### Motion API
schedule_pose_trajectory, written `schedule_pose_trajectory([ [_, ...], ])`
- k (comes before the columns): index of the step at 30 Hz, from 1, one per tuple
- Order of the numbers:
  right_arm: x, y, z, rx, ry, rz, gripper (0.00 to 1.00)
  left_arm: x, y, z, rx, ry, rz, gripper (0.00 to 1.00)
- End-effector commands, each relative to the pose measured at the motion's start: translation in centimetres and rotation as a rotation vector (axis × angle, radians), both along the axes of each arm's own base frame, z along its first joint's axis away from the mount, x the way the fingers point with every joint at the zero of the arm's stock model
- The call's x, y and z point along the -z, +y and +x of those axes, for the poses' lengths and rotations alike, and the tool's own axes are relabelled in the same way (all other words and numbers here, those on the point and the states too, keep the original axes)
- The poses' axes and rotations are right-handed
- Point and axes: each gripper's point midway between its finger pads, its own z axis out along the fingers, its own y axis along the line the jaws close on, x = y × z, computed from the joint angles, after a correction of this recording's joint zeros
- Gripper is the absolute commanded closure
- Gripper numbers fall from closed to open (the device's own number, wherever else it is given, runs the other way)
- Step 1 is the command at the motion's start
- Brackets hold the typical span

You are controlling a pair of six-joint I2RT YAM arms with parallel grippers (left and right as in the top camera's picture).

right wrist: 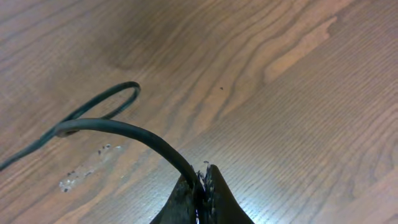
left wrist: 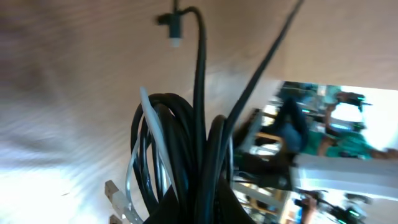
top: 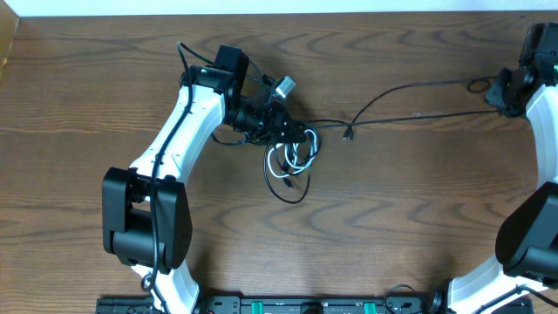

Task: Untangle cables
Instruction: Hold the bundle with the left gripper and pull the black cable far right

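Several thin black cords (top: 293,194) and one shorter white cord (left wrist: 152,134) hang bunched in a loose coil near the middle of the overhead view, above the brown wood-grain tabletop (top: 418,209). Two black strands (top: 410,114) run from that coil toward the upper right. A small plug end (top: 350,133) hangs free just right of the knot.

My left gripper (top: 281,127) is closed, pinching the coil at its upper edge. In its wrist view the loops rise out of the fingers in one bunch. My right gripper (right wrist: 200,185), at the far upper right of the overhead view, is clamped on one black strand, which arcs away to the left over the wood.

I judge these cords light and flexible, with some stiffness to hold a shape. The jackets should grip well enough, but loops will snag on each other and plugs will catch. I would take hold close behind a free plug and feed it back through. Hauling on the long strand may only cinch the knot.
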Motion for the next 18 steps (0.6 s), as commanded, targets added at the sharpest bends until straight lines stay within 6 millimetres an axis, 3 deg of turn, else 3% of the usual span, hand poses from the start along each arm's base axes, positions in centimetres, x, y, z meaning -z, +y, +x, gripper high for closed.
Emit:
schedule_pose_trajectory([
  [1,-0.8,-3.9,-1.1,0.101,0.018,-0.119,0.98,3.2,3.8,1.3,-0.052,-0.044,0.237,0.92],
  [3,-0.8,-4.1,-1.1,0.105,0.012,-0.121,0.99,4.3,5.1,1.7,-0.087,-0.041,0.34,0.86],
  [6,-0.9,-4.4,-1.1,0.112,0.006,-0.122,0.99,5.4,6.7,2.1,-0.14,-0.033,0.46,0.65],
  [7,-0.9,-4.5,-1.1,0.114,0.004,-0.123,0.99,5.6,7.2,2.3,-0.156,-0.031,0.492,0.62],
  [12,-1.2,-5.6,-1.0,0.137,-0.02,-0.129,0.99,6.5,9.1,2.7,-0.209,-0.034,0.612,0.61],
  [18,-0.9,-5.4,-1.2,0.13,-0.015,-0.1,0.98,6.8,9.1,2.5,-0.206,-0.025,0.614,0.6],
])
